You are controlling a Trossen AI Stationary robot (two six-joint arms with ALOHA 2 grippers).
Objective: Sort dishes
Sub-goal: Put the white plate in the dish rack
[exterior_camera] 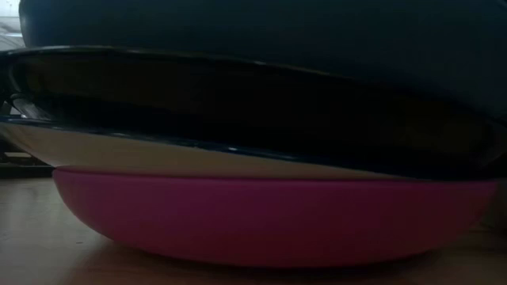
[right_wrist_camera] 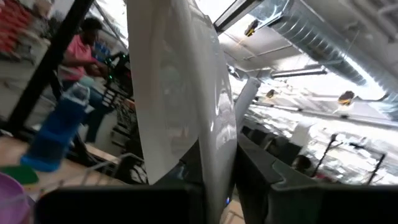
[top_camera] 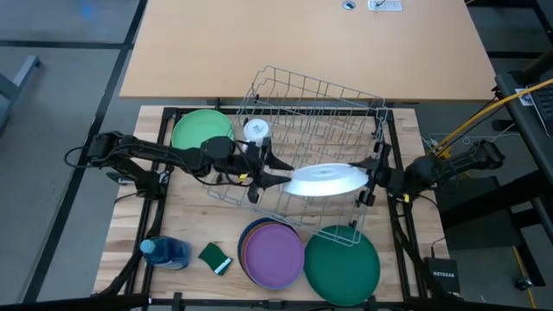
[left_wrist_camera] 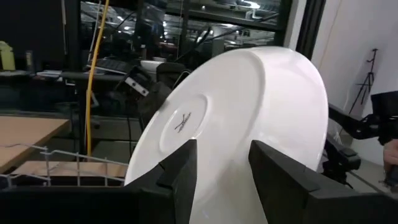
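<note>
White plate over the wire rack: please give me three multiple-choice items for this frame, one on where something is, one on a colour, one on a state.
1. Where is the round white plate?
A. Flat on the table beside the sponge
B. Held above the wire dish rack, between both arms
C. On the purple stack

2. What colour is the round plate at the rack's left end?
A. Light green
B. Brown
C. Blue

3. What is the right claw doing?
A. Hanging open, away from everything
B. Shut on the blue bottle
C. Shut on the white plate's rim

Key: 1 B, the high view shows the plate over the rack with the left claw at one edge and the right claw at the other. 2 A, it is pale green. 3 C, the right wrist view shows its fingers clamping the plate's edge.
</note>
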